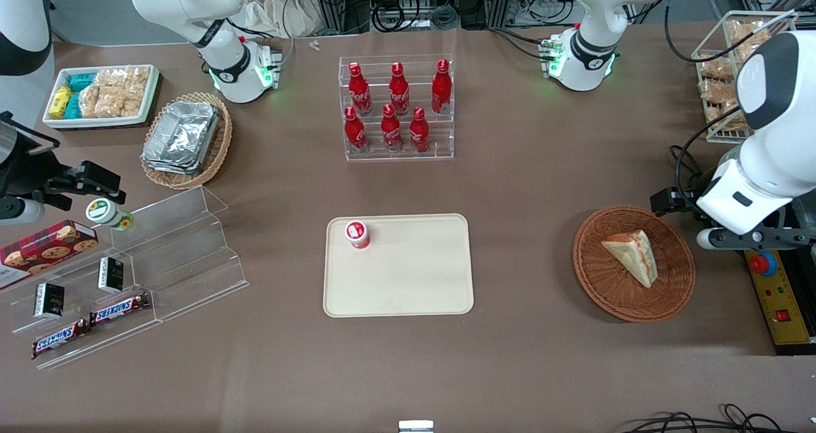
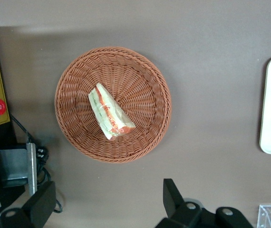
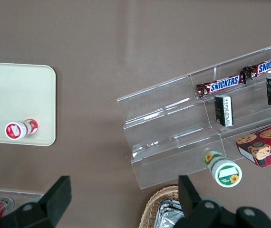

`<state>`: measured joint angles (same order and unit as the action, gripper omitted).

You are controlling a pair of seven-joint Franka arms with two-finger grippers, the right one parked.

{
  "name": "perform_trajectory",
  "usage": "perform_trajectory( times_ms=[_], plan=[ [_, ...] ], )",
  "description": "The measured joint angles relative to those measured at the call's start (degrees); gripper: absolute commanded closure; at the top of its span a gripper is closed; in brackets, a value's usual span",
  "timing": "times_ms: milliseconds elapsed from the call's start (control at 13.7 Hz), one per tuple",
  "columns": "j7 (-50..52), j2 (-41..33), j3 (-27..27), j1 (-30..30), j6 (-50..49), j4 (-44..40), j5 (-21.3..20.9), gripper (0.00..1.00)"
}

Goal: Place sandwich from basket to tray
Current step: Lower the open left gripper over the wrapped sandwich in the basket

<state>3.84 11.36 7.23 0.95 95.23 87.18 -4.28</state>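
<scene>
End effector (image 2: pixel 104 209) hovers spread over the wicker basket (image 1: pixel 676 280), wrapped sandwich (image 1: pixel 632 254) inside, Snickers bars (image 1: pixel 118 308) toward the parked arm's end.

The brown table (image 1: pixel 523 184) carries the tray (image 1: pixel 408 280) at its middle. The bottle rack (image 1: pixel 398 108) stands farther from the front camera than the tray. The basket (image 1: pixel 634 264) sits toward the working arm's end, the hand (image 2: pixel 104 206) above the table near it; the clear stepped stand (image 1: pixel 159 261) sits toward the parked arm's end.

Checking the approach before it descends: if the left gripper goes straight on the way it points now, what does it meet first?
Probably the sandwich: the left gripper, open, points down over the basket; the sandwich lies roughly on its line.
</scene>
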Motion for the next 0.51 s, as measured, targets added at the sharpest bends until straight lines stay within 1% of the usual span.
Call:
perform_trajectory(
  times_ms=[365, 510],
  plan=[
    [-0.16, 0.01, -0.10, 0.05, -1.82, -1.17, -0.03, 0.00],
    [2.86, 0.22, -0.33, 0.16, -2.25, -1.16, -0.24, 0.00]
  ],
)
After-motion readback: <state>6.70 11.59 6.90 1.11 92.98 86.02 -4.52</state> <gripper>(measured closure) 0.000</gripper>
